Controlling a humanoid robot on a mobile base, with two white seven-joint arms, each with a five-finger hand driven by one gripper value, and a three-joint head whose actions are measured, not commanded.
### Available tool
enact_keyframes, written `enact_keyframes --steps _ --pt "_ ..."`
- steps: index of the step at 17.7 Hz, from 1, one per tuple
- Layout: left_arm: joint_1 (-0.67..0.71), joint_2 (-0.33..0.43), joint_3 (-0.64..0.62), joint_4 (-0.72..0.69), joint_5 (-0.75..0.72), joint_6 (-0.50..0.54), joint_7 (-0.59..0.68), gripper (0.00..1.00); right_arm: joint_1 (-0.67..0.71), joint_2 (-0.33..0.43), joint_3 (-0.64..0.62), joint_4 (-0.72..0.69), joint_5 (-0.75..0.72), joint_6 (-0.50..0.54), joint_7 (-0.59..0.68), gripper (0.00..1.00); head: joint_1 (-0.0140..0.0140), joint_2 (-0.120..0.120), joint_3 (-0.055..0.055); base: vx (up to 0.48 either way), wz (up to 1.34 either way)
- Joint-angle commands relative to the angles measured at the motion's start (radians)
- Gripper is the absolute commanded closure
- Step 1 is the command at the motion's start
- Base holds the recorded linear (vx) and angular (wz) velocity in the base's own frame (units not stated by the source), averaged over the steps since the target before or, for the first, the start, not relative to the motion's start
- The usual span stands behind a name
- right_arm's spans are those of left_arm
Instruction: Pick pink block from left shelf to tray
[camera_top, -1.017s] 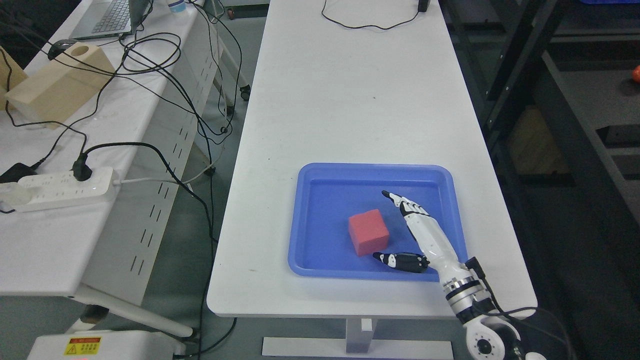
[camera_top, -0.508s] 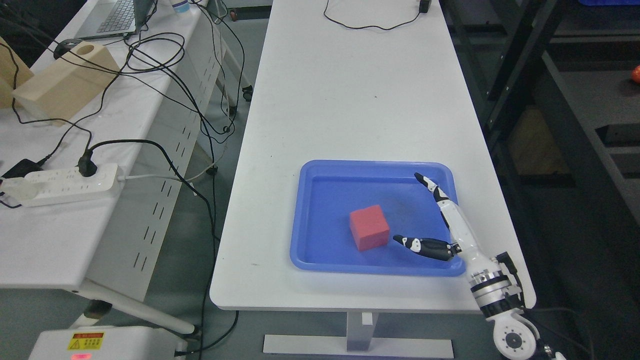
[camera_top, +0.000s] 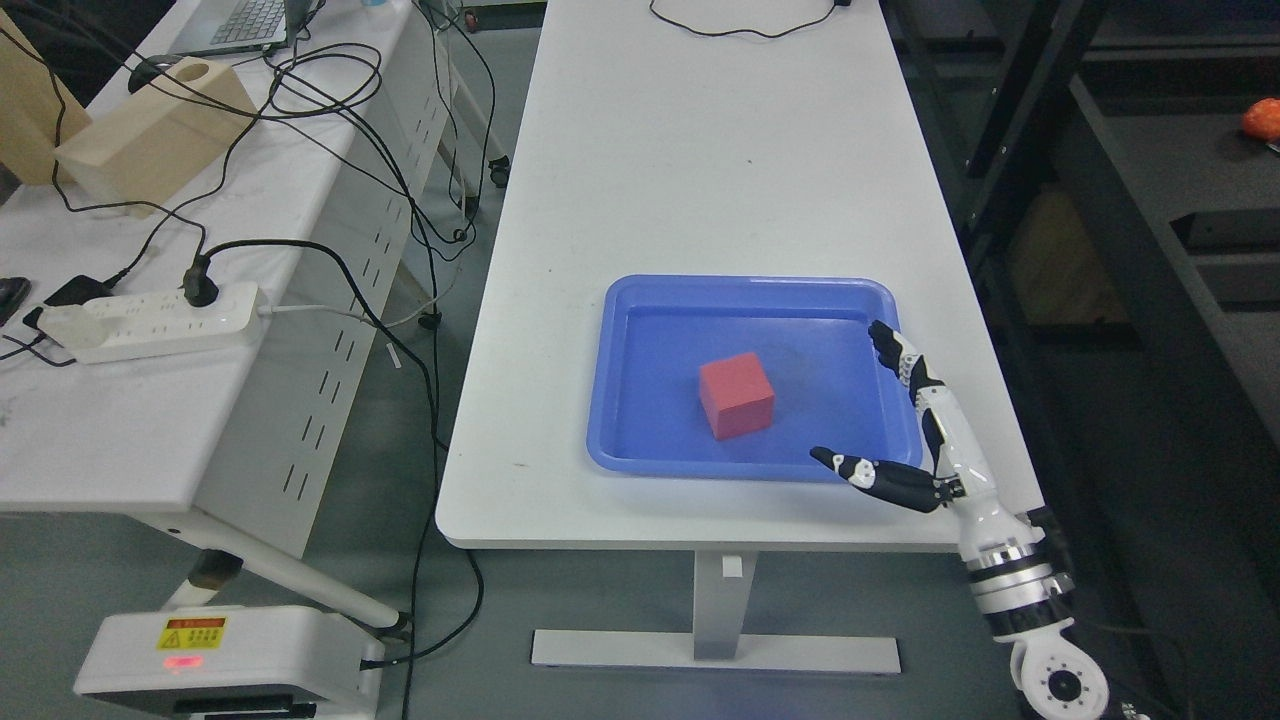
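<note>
The right robot hand (camera_top: 925, 430) hangs over the tray's right rim, and we see its fingers (camera_top: 897, 350) spread wide and its thumb stretched toward the near edge, holding nothing. The block (camera_top: 737, 395), which looks red to us rather than pink, sits flat near the middle of the blue tray (camera_top: 640, 300), to the left of the robot hand and clearly apart from it. The tray rests on the white surface (camera_top: 700, 150), toward its near end.
</note>
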Motion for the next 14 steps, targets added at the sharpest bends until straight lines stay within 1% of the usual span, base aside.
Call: enact_keyframes --steps 1,9,14 --pt "-0.029 0.017 0.0 -0.017 0.0 0.0 0.001 0.0 -0.005 0.02 -0.058 0.0 -0.33 0.029 0.002 0.0 0.0 0.0 0.0 -0.156 -0.05" --pt "-0.029 0.017 0.0 -0.017 0.0 0.0 0.001 0.0 -0.004 0.02 -0.038 0.0 -0.327 0.049 0.002 0.0 0.0 0.0 0.0 -0.17 -0.08" --pt "-0.029 0.017 0.0 -0.017 0.0 0.0 0.001 0.0 0.005 0.02 -0.036 0.003 -0.325 0.082 0.004 0.0 0.0 0.0 0.0 -0.153 0.22"
